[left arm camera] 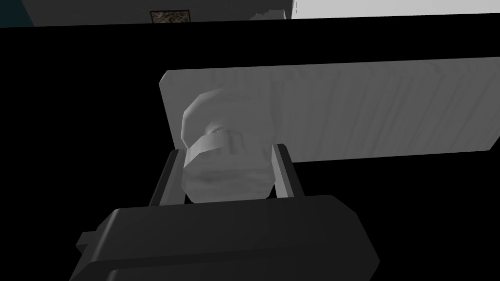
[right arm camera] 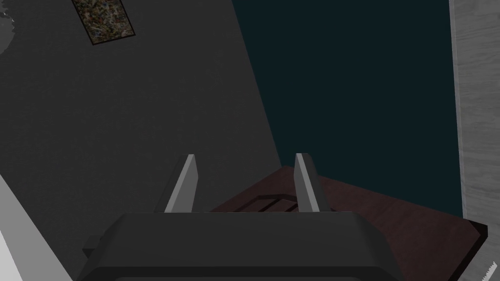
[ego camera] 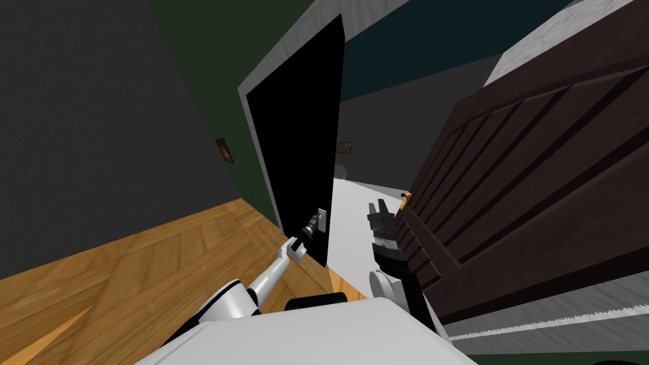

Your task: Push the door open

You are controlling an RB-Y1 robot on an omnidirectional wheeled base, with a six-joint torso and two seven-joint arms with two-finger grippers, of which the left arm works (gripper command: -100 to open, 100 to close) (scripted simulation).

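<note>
Left wrist view: your left gripper (left arm camera: pixel 227 153) has both fingers (left arm camera: pixel 282 168) clamped on the sides of the grey knob (left arm camera: pixel 222 168). The knob stands off a grey plate (left arm camera: pixel 351 112) set on the black door (ego camera: pixel 298 127). Head view puts that door left of centre, standing on edge with a pale grey rim and already swung partly away. The knob sits low on its near edge, where your left arm reaches.

The grip looks meant to give you a firm hold on the free edge, far from the hinge side, so a forward push turns the leaf easily. Judged from the gap, the push is under way, not finished.

White floor (ego camera: pixel 352 215) runs through the opening just right of the door.

Right gripper (ego camera: pixel 379 208) hangs with fingers apart, holding nothing. It is just beside the edge of a dark brown panelled door (ego camera: pixel 539 177) on the right, likely parked clear. Watch that it doesn't catch that edge as you advance.
</note>
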